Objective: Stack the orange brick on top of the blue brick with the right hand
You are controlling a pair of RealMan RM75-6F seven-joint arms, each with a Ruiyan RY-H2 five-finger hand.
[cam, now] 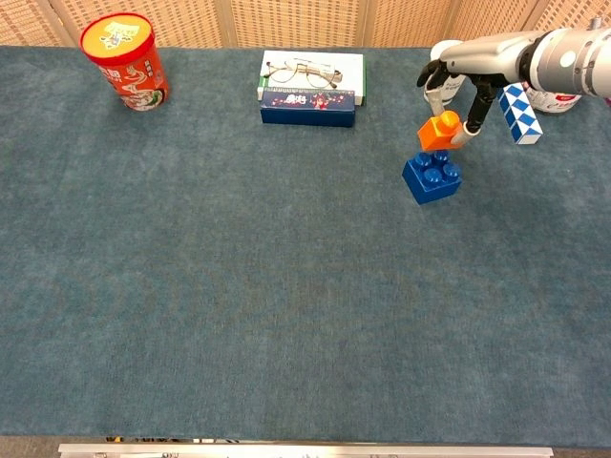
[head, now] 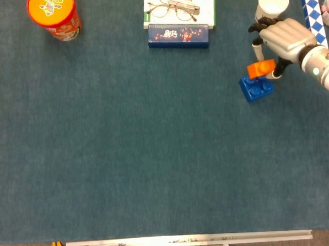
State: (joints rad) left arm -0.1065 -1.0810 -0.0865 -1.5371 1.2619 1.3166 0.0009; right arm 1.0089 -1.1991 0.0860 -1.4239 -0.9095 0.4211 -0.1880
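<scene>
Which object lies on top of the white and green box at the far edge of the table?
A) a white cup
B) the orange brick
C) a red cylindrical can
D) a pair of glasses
D: a pair of glasses rests on the white and green box, seen in both the head and chest views; the orange brick is held by the right hand.

Right hand (head: 284,35) covering part of white cup (head: 273,0) behind fingers (cam: 474,103); orange brick (cam: 439,130) hiding blue brick (cam: 431,176) rear edge; contact unclear.
</scene>
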